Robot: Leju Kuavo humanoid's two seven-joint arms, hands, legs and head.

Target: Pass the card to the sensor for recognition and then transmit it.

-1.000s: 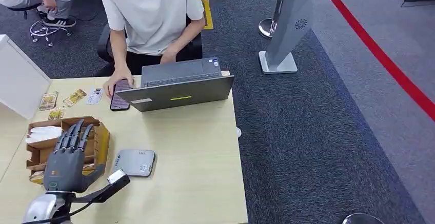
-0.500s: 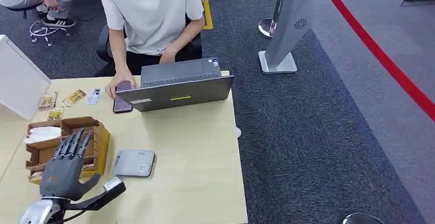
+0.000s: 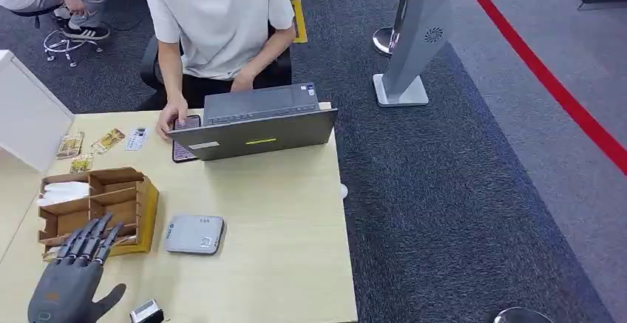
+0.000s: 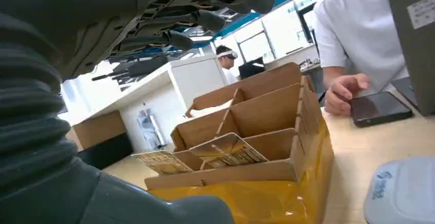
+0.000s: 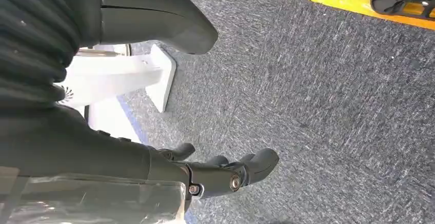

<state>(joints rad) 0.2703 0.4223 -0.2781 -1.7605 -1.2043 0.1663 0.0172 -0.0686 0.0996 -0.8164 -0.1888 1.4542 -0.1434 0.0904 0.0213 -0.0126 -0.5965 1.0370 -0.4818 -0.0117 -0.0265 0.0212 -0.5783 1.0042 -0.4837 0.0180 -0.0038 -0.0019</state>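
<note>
Two cards lean in the box at the left hand's twelve o'clock; empty with fingers spread, it should pinch one edge squarely before reaching for the sensor.

On your worktop, the divided box sat at the left with cards lying in its near compartments, and the sensor lay just beside it on the right. Your left hand hung over the near left corner, just before the box and apart from it. Behind these, at the far edge, the laptop stood with the phone to its left under a person's hand, loose cards lay further left, and the person sat beyond the worktop.
</note>
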